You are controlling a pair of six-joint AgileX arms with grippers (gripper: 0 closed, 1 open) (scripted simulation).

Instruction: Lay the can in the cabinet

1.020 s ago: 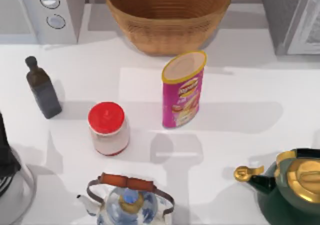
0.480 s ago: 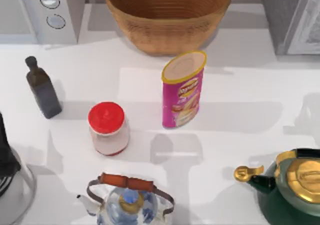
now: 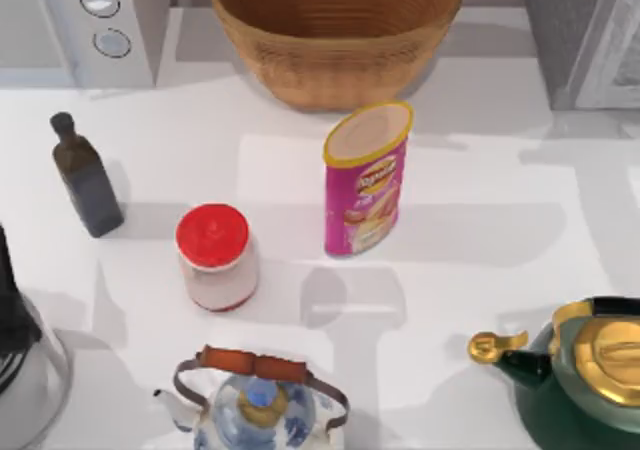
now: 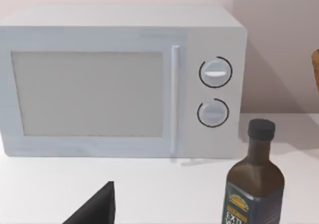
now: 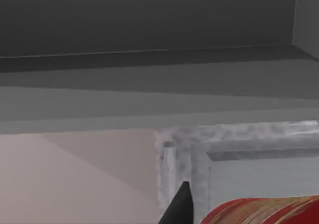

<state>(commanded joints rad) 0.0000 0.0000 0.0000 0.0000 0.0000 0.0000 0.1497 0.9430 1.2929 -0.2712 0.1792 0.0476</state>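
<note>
A tall magenta-pink tube with a yellow rim and a pale lid, stands upright at the table's middle, in front of the basket. No gripper is near it. The grey cabinet (image 3: pixel 585 32) with its pale framed door sits at the back right corner. In the right wrist view the cabinet's grey top and framed door corner (image 5: pixel 184 149) are close ahead, with a dark tip of my right gripper (image 5: pixel 180 209) low in front of them. My left arm (image 3: pixel 10 310) is parked at the table's left edge, and a dark piece of its gripper (image 4: pixel 94 210) faces the microwave.
A wicker basket (image 3: pixel 335 25) stands at the back centre and a white microwave (image 3: pixel 85 20) at the back left. A dark bottle (image 3: pixel 86 178), red-lidded jar (image 3: pixel 215 257), blue-white kettle (image 3: pixel 255 405) and green teapot (image 3: pixel 580 375) surround the magenta-pink tube. The red striped can is in my right gripper, in front of the cabinet door.
A shadow on the table's right side has slid from the middle right edge back toward the cabinet. The magenta-pink tube and the other objects on the table have stayed in place.
</note>
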